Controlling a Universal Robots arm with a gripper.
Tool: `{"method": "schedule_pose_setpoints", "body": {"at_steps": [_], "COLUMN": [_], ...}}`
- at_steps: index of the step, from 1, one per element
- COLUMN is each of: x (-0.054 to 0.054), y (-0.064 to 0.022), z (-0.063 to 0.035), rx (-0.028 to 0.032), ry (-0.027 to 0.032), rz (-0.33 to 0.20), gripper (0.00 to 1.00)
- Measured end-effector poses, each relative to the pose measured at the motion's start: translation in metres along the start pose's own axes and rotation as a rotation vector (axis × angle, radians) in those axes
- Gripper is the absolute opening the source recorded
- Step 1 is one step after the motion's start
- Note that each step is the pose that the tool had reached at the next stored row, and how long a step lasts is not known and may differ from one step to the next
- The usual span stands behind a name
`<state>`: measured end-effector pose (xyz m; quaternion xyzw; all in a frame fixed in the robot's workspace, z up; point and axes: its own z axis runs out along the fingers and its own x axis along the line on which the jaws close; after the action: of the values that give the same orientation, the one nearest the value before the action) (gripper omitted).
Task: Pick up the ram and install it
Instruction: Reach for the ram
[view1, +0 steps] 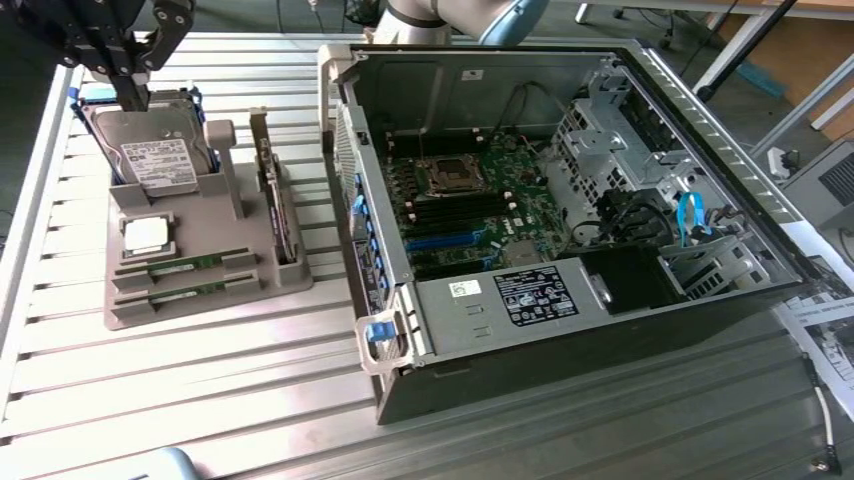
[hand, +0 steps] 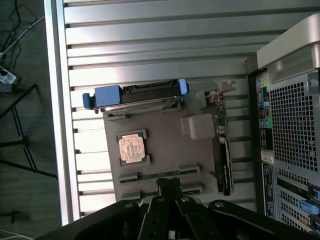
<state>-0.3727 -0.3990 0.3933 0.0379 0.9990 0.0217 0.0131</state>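
I have the gripper (hand: 170, 184) clenched on nothing, hanging above the grey holder (view1: 200, 305). The ram (view1: 183, 265) stands on edge in a slot along the holder's edge opposite the hard drive (view1: 160, 150), likely presented for pinching.

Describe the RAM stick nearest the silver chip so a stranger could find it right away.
On the slatted table, beside the open computer case, stands a gray holder. Between its square silver chip and its near edge lie two thin green sticks; the ram is the one right next to the chip, not its twin at the edge.
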Motion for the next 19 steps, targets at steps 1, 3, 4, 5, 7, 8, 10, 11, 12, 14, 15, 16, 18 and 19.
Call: {"method": "schedule_pose_setpoints", "body": {"at_steps": [1, 3, 4, 5, 7, 8, 10, 11, 12, 14, 15, 16, 18, 19], "x": [0.001, 0.003, 0.003, 0.004, 0.006, 0.007, 0.008, 0.009, 0.010, 0.011, 0.012, 0.012, 0.015, 0.017], "y": [-0.0001, -0.0002, -0.0002, -0.0003, -0.0004, -0.0005, -0.0006, -0.0007, -0.0007, -0.0008, -0.0009, -0.0009, -0.0011, -0.0012], "z": [-0.0001, -0.0001, -0.0001, -0.0001, -0.0002, -0.0002, -0.0003, -0.0003, -0.0003, -0.0003, -0.0003, -0.0004, -0.0004, -0.0005], "rx": [0.0001, 0.0001, 0.0001, 0.0000, 0.0001, 0.0001, 0.0001, 0.0001, 0.0001, 0.0001, 0.0000, 0.0001, 0.0000, 0.0000], "ry": [0.0000, 0.0001, 0.0001, 0.0000, 0.0000, 0.0000, 0.0001, 0.0001, 0.0000, 0.0001, 0.0000, 0.0000, 0.0000, 0.0000], "rz": [0.000, 0.000, 0.000, 0.000, 0.000, 0.000, 0.000, 0.000, 0.000, 0.000, 0.000, 0.000, 0.000, 0.000], "gripper": [0.11, 0.11, 0.11, 0.11, 0.11, 0.11, 0.11, 0.11, 0.11, 0.11, 0.11, 0.11, 0.11, 0.11]}}
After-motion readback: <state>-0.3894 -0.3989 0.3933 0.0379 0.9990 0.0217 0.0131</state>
